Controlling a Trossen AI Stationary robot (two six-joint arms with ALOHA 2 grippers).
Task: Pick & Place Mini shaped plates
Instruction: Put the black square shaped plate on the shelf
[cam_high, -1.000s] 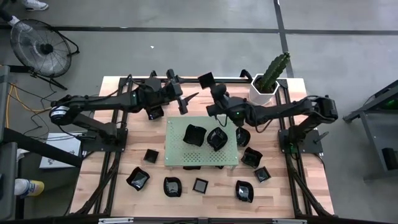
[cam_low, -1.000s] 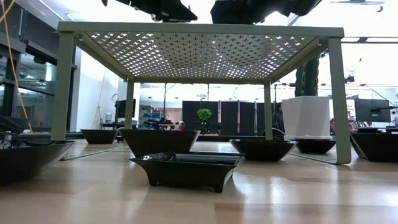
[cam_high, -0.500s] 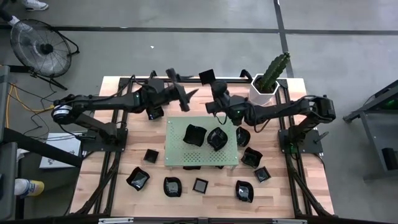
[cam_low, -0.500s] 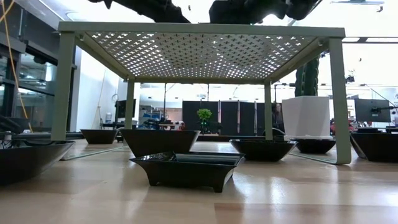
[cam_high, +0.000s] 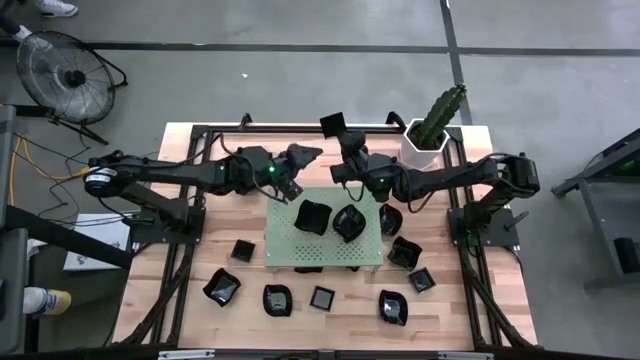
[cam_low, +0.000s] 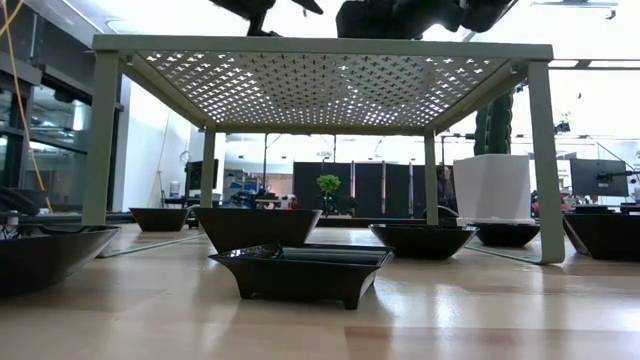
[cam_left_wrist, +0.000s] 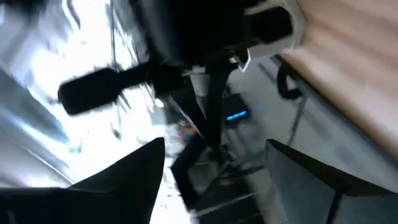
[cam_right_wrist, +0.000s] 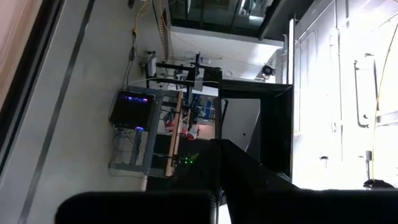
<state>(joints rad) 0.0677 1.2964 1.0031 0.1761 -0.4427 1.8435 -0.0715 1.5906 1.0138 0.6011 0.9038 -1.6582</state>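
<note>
Your left claw (cam_high: 303, 155) stands released and empty, and has twisted since the earlier frame, staying nearly in place near the green board's (cam_high: 285, 250) back left corner. Your right claw (cam_high: 337, 136) stays clenched on a square black plate (cam_high: 331, 125), unmoved. Two plates (cam_high: 314, 215) sit on the board; others lie scattered around it.
</note>
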